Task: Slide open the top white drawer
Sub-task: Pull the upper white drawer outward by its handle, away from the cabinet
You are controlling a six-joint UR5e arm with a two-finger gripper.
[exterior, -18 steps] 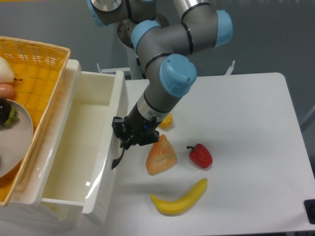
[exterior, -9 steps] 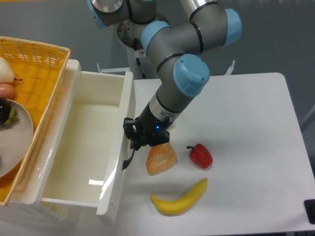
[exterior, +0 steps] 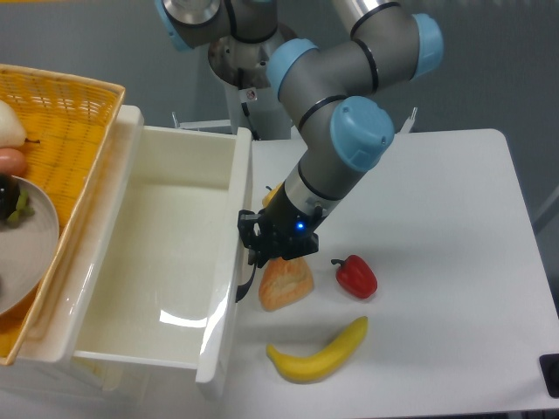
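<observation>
The top white drawer [exterior: 166, 262] stands pulled far out toward the right, its cream-white inside bare and glossy. Its front panel [exterior: 229, 271] carries a curved black handle [exterior: 247, 279] on the right face. My gripper [exterior: 255, 255] is shut on that handle near its upper end, the arm reaching down from the upper right. The lower drawer is hidden beneath the open one.
A yellow woven basket [exterior: 79, 113] with a plate and fruit sits on the cabinet at left. Close to the drawer front lie a bread piece [exterior: 286, 281], a red pepper [exterior: 355, 276], a banana [exterior: 319, 353], and a small yellow item [exterior: 272, 194] behind the arm.
The drawer has slid farther out to the right, its front moving about 45 pixels. My gripper moved right with the handle, now well above the height of the bread piece.
</observation>
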